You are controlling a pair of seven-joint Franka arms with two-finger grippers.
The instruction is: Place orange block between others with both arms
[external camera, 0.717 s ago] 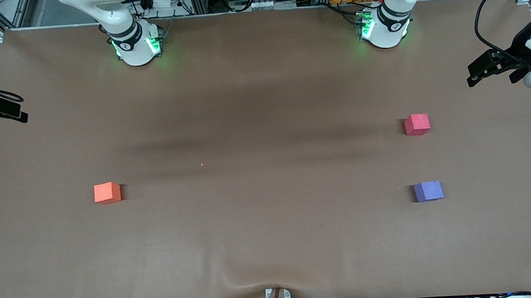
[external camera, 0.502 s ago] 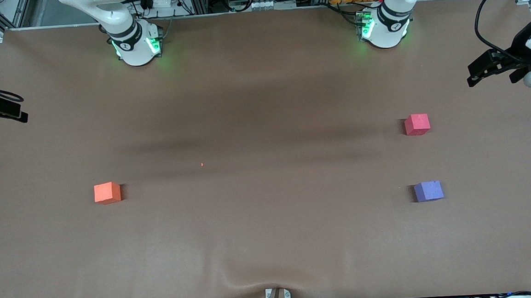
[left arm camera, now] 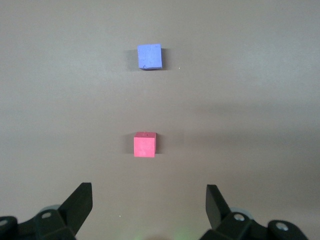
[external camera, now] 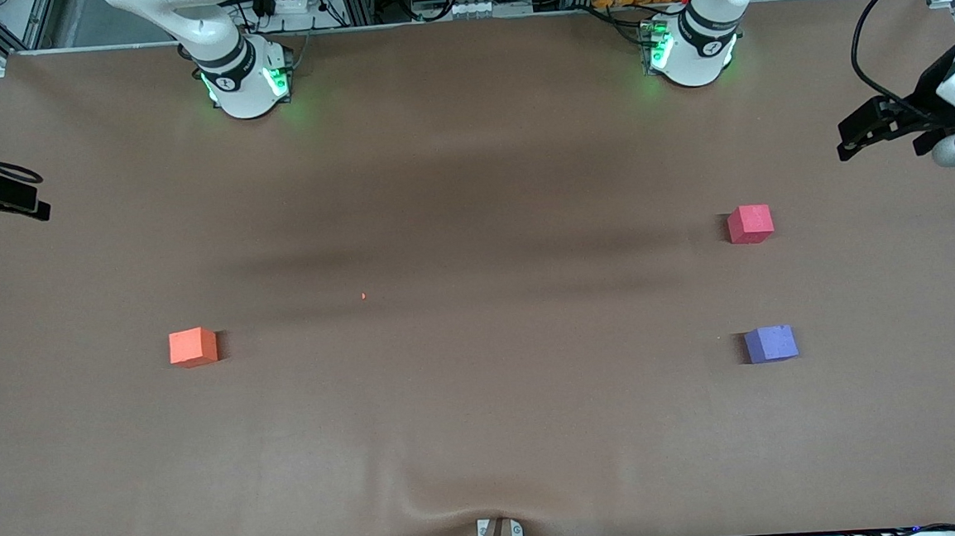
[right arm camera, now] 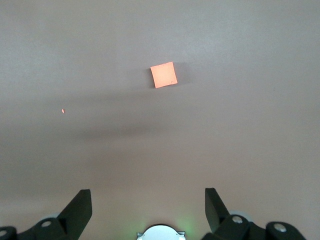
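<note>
Orange block [external camera: 193, 347] on table [external camera: 488, 433] toward right arm's end, well apart from red block [external camera: 750, 224] and purple block [external camera: 771, 344].

Right gripper [right arm camera: 148, 206] and left gripper [left arm camera: 149, 202] both spread wide, empty, raised.

Advice: right gripper descends square over orange block, faces aligned with fingers. Left arm waits.

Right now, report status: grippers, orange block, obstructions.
Left gripper and right gripper open, empty, high over table. Orange block untouched at right arm's end. Gap between red cube and purple cube unobstructed.

White arms [external camera: 223, 43]; black joint bands; green-lit bases [external camera: 693, 60]
</note>
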